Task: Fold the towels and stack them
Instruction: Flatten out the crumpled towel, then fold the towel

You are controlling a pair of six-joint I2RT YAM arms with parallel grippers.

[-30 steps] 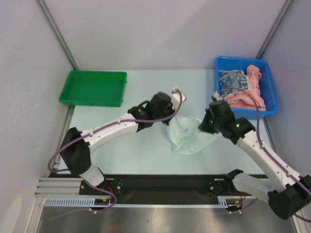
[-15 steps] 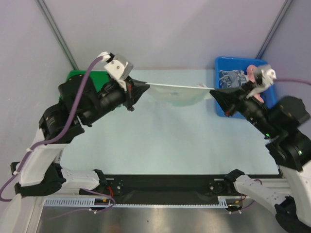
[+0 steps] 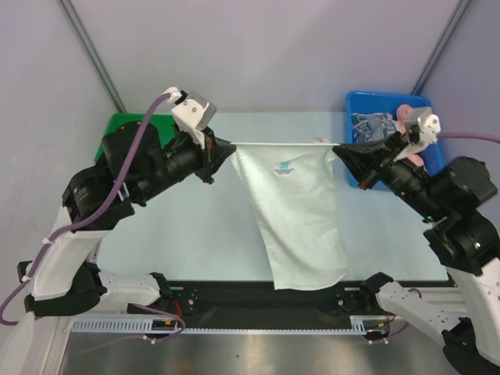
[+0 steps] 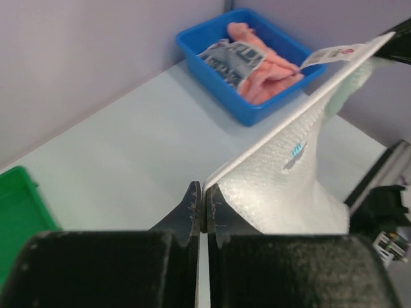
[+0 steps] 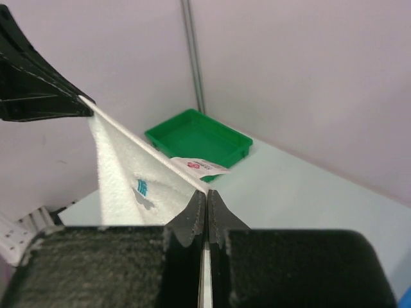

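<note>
Top external: towel [image 3: 301,211] hangs full-length, left gripper [image 3: 232,146], right gripper [image 3: 337,148] pinching its corners.
Right wrist: label [image 5: 196,167] at edge.

Both are the same build: the left arm [image 3: 86,195] and right arm [image 3: 462,234] have smooth white link shells with chunky black joint housings, plus a purple cable [image 3: 134,141] looping along each. Each wrist has a little silver-white camera block [image 3: 193,109] bolted on. The fingers [image 4: 189,206] are matte black wedges tapering to thin tips.
</note>
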